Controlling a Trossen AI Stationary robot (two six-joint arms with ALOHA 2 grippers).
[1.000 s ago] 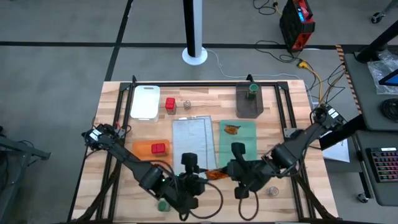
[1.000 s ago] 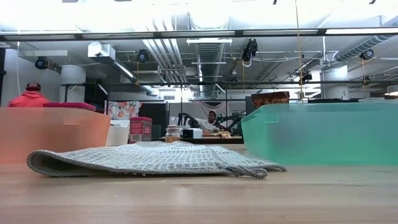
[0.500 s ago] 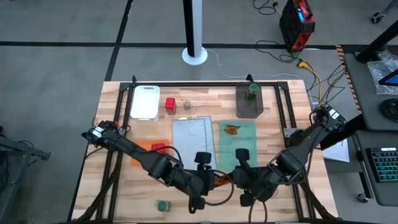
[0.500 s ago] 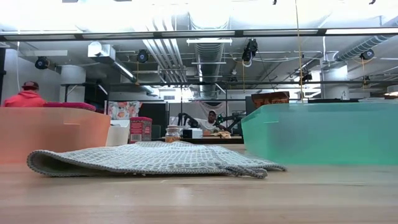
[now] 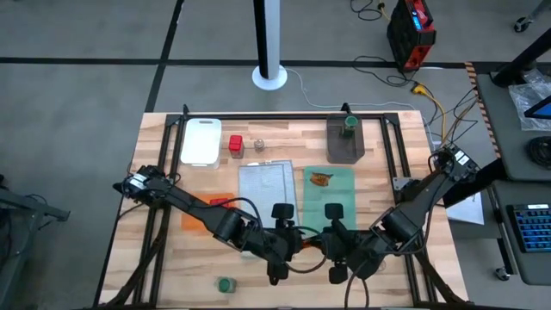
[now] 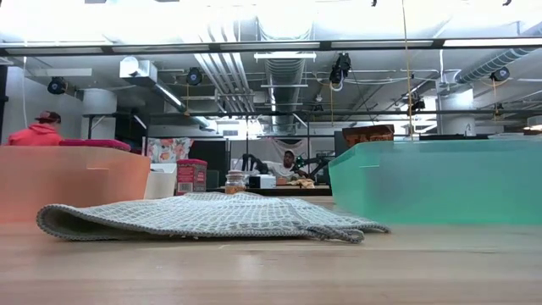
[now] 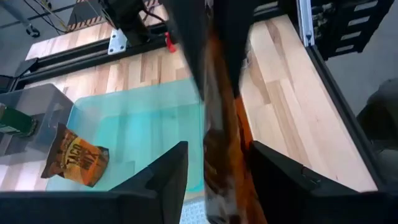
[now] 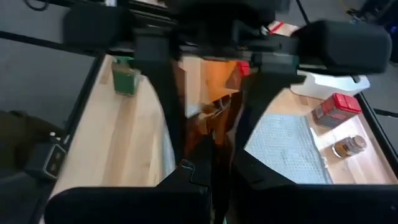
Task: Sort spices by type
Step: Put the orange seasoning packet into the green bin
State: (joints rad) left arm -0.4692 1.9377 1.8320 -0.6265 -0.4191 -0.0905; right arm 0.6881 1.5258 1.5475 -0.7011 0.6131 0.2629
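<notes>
The packet hangs between the two hands at the counter's near edge, mostly hidden by them from above. The left hand pinches one end and the right hand, pressed together, pinches the other. A second packet lies in the green bin. Since a moment ago the left hand has moved slightly toward the right hand.

A shiny orange-brown packet hangs between dark fingers; its twin, orange with dark lettering, lies in the pale green bin; the grey cloth has a fine checked weave; the wooden table is striped light.
</notes>
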